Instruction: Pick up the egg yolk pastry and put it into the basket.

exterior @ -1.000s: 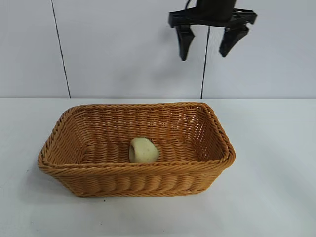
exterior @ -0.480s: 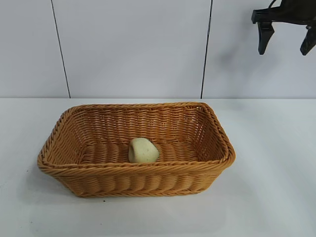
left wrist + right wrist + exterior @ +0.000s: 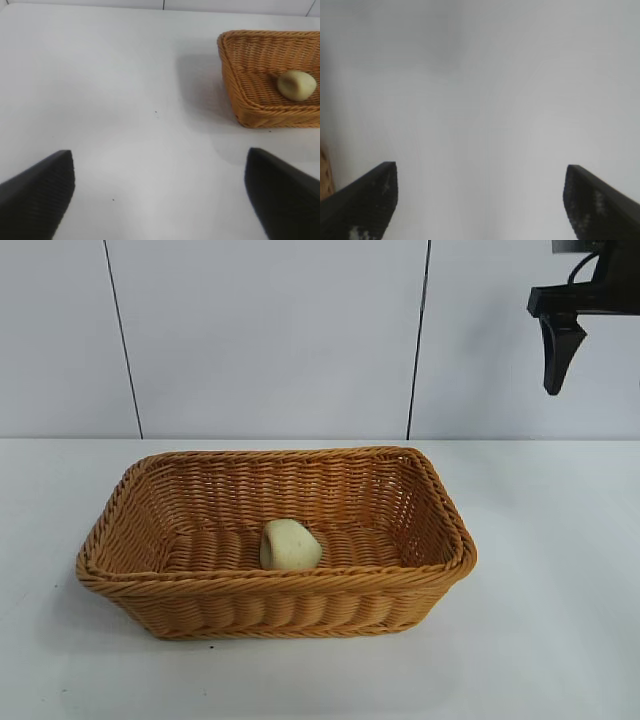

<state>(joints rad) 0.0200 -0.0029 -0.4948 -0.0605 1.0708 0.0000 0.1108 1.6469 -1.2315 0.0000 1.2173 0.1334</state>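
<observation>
Pastry: the egg yolk pastry (image 3: 291, 545) lies inside the basket (image 3: 180, 585), at the front wall, centre of the frame on the bench (image 3: 560, 570). Right gripper (image 3: 480, 200) hangs upper right, jaws wide open and empty. Left gripper (image 3: 160, 195) hovers over bare bench, jaws open too

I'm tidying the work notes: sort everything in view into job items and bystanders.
Job items: pastry, lying inside the basket; right tool, open and empty, up at the right.
Bystanders: table; left tool, open above bare table; wall.
</observation>
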